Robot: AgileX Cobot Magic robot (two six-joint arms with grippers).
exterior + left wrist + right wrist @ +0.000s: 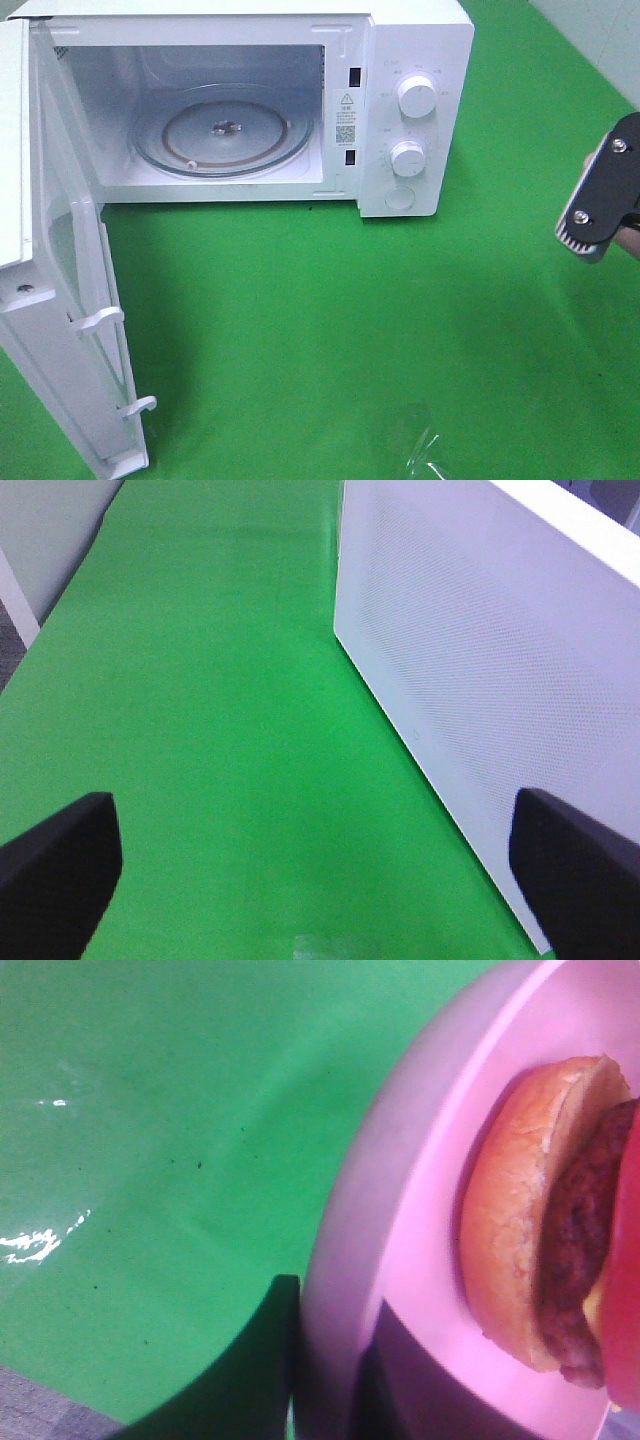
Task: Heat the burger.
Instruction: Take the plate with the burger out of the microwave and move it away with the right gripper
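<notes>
Right pincer (600, 215) clamped on the pink plate's (420, 1210) rim, burger (555, 1220) just beyond its tips. Left pincer (320, 865) spread apart beside the microwave door (480, 680).

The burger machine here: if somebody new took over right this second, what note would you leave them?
Left gripper: open, empty, beside the microwave door.
Right gripper: shut on the pink plate rim, off to the microwave's right.
Burger: sits on that plate.
Done: microwave open, glass turntable bare.
Left: set plate inside, close door, turn the dials.
</notes>
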